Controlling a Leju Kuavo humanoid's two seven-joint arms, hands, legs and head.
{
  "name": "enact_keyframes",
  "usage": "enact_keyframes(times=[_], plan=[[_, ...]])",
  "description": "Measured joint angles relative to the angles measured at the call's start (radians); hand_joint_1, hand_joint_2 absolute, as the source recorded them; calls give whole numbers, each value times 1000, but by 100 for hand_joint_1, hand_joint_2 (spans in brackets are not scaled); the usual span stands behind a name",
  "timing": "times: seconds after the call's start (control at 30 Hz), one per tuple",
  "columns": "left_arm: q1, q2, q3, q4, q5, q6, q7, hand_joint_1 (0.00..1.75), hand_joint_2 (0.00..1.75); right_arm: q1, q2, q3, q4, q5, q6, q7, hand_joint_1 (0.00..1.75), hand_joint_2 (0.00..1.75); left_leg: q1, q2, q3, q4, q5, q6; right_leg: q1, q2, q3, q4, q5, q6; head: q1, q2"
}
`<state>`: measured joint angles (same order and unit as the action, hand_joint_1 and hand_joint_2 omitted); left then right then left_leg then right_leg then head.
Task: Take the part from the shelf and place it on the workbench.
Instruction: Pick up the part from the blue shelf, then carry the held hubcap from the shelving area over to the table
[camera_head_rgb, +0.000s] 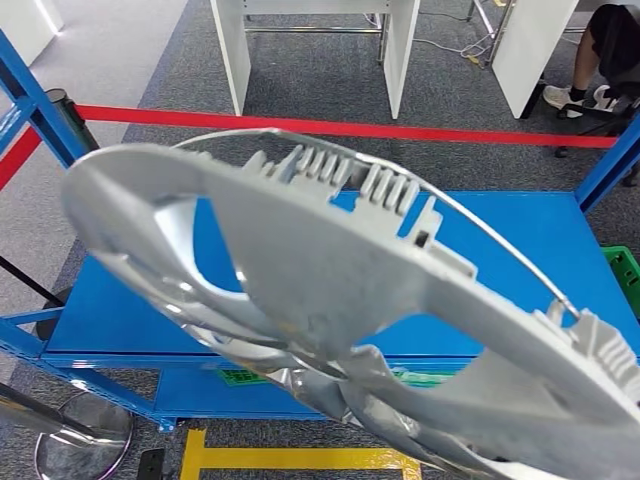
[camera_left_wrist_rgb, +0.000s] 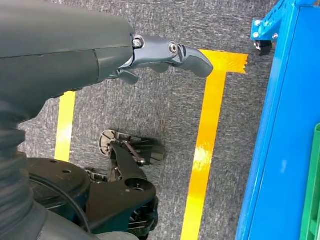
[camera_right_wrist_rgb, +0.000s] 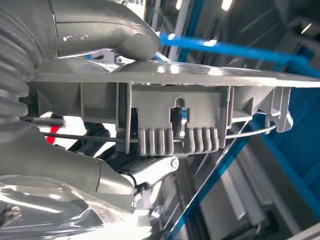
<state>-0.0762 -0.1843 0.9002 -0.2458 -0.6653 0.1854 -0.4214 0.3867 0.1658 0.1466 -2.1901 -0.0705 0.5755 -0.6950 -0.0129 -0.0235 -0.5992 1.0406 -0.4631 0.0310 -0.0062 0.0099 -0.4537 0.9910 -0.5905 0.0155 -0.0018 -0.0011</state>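
Observation:
The part (camera_head_rgb: 317, 270) is a large grey plastic panel with oval openings, ribbed clips and a thin wire along one edge. In the head view it hangs close to the camera, tilted, above the blue flat surface (camera_head_rgb: 528, 240). My right hand (camera_right_wrist_rgb: 45, 150) grips the part (camera_right_wrist_rgb: 181, 95), with the thumb (camera_right_wrist_rgb: 113, 30) on its flat face and the fingers (camera_right_wrist_rgb: 113, 182) under the ribbed side. My left hand (camera_left_wrist_rgb: 162, 55) hangs over the carpet beside the blue frame (camera_left_wrist_rgb: 279, 125), fingers stretched out and holding nothing.
Blue posts (camera_head_rgb: 38, 100) stand at both sides of the blue surface. A green crate (camera_head_rgb: 626, 275) sits at its right end. Red tape (camera_head_rgb: 340, 128), white table legs (camera_head_rgb: 234, 50) and a seated person (camera_head_rgb: 604, 50) lie beyond. Yellow tape (camera_head_rgb: 302, 458) marks the floor.

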Motion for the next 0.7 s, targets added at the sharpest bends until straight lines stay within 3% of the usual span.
enact_keyframes(times=[0.33, 0.57, 0.63, 0.7], plan=[[18, 1, 8, 5, -19, -6, -23, 0, 175, 37, -2, -2, 57, 37, -64, 0, 175, 175, -5, 0, 0, 2, -2, 3, -4, 0, 0, -1, 0, 1, 0, 0], [19, 1, 8, 7, -37, 5, -18, 0, 175, 43, -4, -1, 85, 53, -92, 0, 175, 175, -7, 1, 2, -2, -4, 19, -9, 0, 5, -5, -4, 15, 0, 0], [20, -2, 2, 9, -73, 25, -5, 0, 175, 51, -15, 3, 107, 67, -135, 0, 175, 175, 0, 3, 10, -19, 5, 27, -6, -1, -6, 26, -31, 20, 1, 0], [24, -5, -7, 11, -108, 45, 12, 0, 175, 62, -33, 8, 142, 66, -181, 0, 175, 175, 3, 5, 13, -26, 9, 31, -6, -3, -59, 136, -93, 25, 3, 0]])
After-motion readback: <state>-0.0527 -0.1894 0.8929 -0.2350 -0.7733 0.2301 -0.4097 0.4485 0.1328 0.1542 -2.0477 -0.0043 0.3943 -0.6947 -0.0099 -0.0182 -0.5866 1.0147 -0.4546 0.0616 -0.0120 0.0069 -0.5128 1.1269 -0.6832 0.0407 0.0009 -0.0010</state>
